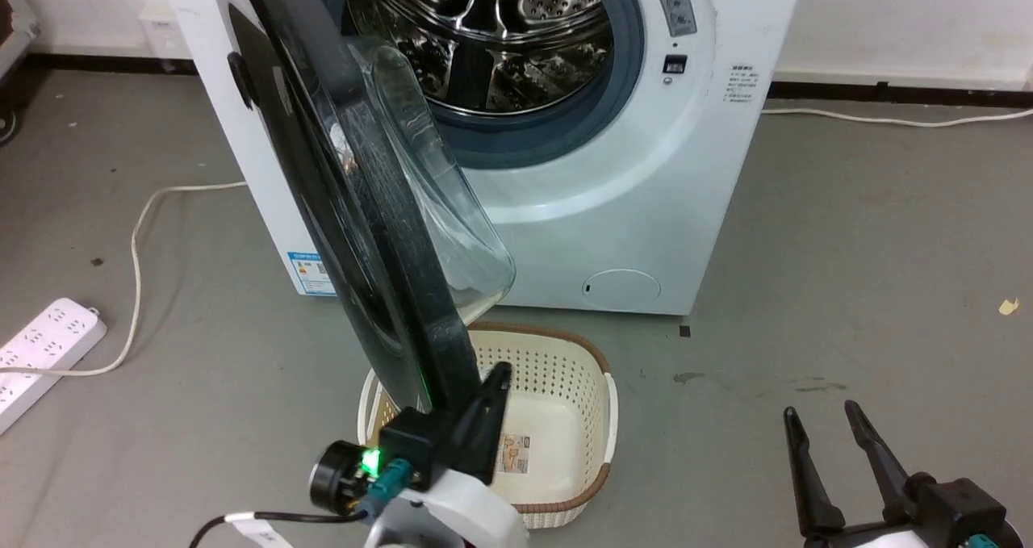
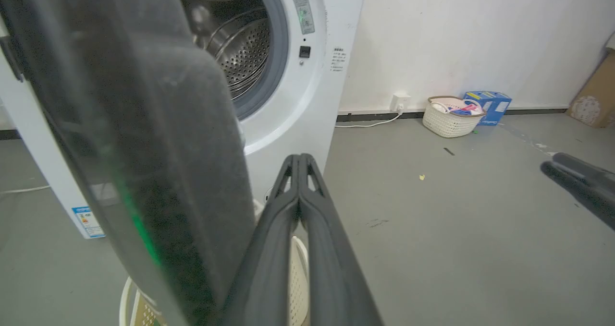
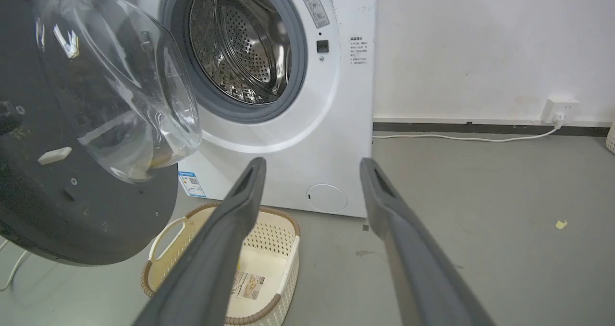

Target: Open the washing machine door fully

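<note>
Starting at the near side, the left pincer point(image 1: 499, 378) is clenched: in the left wrist view its two fingers point(image 2: 288, 206) are pressed together with nothing between them. It lies along the right side of the door's lower edge. I cannot tell if it really touches the door.

The right pincer point(image 1: 820, 412) is at the near right. It is released, with its fingers spread and empty, above the grey floor point(image 1: 807, 249) and well apart from the door.

A white basket point(image 1: 565, 370) with a brown rim stands on the floor just in front of the machine, and the door's lower edge hangs over its left part. A white power strip point(image 1: 44, 346) lies on the floor at the left.

The door point(image 1: 379, 209) is held at the left side of the machine and stands out toward the robot, so the head view shows it almost edge-on. Its glass bowl point(image 1: 440, 201) bulges to the right. The right wrist view shows its matt black inner face point(image 3: 57, 206) with small screws.

Farther back is the white machine point(image 1: 646, 201), with its opening uncovered. The grey ring point(image 1: 533, 140) and the steel drum point(image 1: 484, 39) are in plain sight. Low on the front are a round cap point(image 1: 621, 286) at the right and a blue sticker point(image 1: 311, 274) at the left.
</note>
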{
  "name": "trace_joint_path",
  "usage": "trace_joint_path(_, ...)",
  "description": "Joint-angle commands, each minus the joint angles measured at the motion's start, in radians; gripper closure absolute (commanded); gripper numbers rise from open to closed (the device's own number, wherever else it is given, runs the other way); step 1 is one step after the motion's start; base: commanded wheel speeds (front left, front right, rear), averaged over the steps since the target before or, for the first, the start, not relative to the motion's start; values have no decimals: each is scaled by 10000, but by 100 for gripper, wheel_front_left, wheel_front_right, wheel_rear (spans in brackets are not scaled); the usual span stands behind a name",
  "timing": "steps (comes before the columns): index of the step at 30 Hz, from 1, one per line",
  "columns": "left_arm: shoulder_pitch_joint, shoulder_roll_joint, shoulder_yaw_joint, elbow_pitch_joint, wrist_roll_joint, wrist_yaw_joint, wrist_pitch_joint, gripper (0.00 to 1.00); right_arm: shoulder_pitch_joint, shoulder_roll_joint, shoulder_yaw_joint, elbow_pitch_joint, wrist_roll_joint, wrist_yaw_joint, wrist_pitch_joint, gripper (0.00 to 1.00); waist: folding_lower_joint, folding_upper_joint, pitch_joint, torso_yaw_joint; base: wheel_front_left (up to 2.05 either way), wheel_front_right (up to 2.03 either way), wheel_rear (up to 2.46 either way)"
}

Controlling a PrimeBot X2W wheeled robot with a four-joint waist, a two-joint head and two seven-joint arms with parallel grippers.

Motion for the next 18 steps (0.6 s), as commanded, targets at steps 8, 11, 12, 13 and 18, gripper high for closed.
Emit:
trace_joint_path(8, -412, 69, 286, 1328, -211, 162, -733, 100, -97, 41, 49, 138, 79, -6, -43, 0, -1, 0, -61, 585, 0, 0, 0)
trace_joint_path(11, -299, 95, 275, 1475, -265, 161, -831, 100, -32, 41, 40, 171, 43, -6, -43, 0, -1, 0, -190, 1047, 0, 0, 0)
trace_joint_path(12, -235, 103, 280, 1496, -307, 156, -848, 100, -11, 41, 59, 192, 32, -6, -43, 0, -1, 0, -233, 1205, 0, 0, 0)
trace_joint_path(13, -166, 118, 274, 1495, -340, 146, -857, 100, 11, 41, 67, 208, 38, -6, -43, 0, -1, 0, -269, 1386, 0, 0, 0)
trace_joint_path(18, 155, 330, 365, 1273, -424, 227, -844, 100, 102, 41, 102, 270, 126, -6, -43, 0, -1, 0, -382, 2382, 0, 0, 0)
